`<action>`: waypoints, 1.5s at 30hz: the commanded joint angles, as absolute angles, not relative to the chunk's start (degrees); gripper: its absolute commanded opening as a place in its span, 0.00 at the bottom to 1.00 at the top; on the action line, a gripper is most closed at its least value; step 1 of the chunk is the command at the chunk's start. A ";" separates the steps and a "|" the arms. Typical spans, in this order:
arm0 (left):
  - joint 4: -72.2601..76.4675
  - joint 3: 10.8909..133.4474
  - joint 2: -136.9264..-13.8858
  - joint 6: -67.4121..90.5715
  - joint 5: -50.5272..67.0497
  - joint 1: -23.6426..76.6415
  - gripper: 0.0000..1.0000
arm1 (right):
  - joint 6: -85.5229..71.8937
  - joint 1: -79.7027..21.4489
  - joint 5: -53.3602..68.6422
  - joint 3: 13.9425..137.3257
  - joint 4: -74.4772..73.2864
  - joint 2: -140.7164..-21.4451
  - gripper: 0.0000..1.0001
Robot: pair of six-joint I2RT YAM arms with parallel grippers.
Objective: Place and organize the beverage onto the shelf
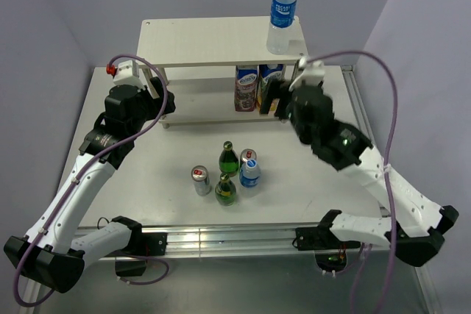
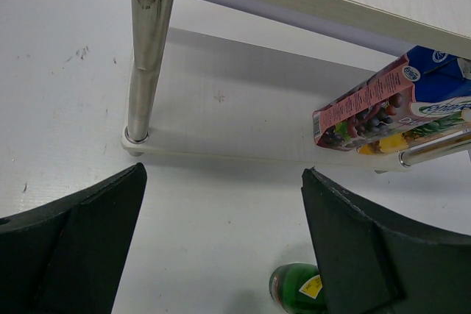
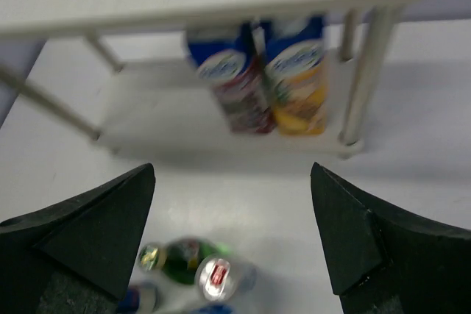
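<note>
Tall green glass bottle (image 1: 229, 158), 6 o'clock of pale wood-grain two-tier shelf (image 1: 199, 42): likely heavy, slick, breakable; grip mid-body. Both spread, empty: left gripper (image 2: 222, 174), right gripper (image 3: 232, 170).

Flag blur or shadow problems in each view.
Right wrist: blurred throughout, print on the two blue-topped juice cartons unreadable. Left wrist: sharp, with a grey shadow across the pale wood-grain shelf's lower board. Top external: sharp except the motion-blurred right arm and gripper, evenly lit.
</note>
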State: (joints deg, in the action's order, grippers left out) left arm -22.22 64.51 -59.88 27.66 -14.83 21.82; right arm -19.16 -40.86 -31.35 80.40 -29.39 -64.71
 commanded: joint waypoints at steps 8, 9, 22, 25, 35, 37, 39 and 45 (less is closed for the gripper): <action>-22.33 65.92 -59.68 26.81 -14.68 21.80 0.93 | -38.82 -77.48 -49.38 48.79 -28.02 -45.18 0.96; -22.32 65.92 -59.68 26.81 -14.68 21.80 0.93 | -40.85 -78.56 -50.18 47.91 -29.34 -44.91 0.96; -22.41 66.00 -60.20 26.89 -14.50 21.80 0.93 | -54.75 -84.29 -52.46 37.72 -25.76 -53.96 0.96; -22.33 65.83 -60.29 26.89 -14.41 21.80 0.93 | -56.33 -84.20 -54.49 34.64 -22.51 -55.37 0.96; -22.15 66.09 -60.82 26.98 -13.45 21.80 0.93 | -52.57 -84.20 -61.44 25.93 -4.06 -60.28 0.96; -22.24 66.09 -61.00 26.98 -13.45 21.71 0.93 | -50.29 -84.11 -61.79 25.75 -0.20 -63.10 0.96; -22.24 66.18 -61.08 26.98 -13.45 21.80 0.93 | -49.22 -84.11 -62.05 26.19 2.36 -65.90 0.96; -22.24 66.09 -61.26 26.98 -13.45 21.80 0.93 | -47.63 -84.11 -63.89 26.98 7.56 -71.44 0.95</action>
State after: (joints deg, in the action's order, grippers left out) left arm -22.26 64.51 -61.14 27.66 -14.37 21.82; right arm -48.12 -83.85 -59.46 26.02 1.02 -69.54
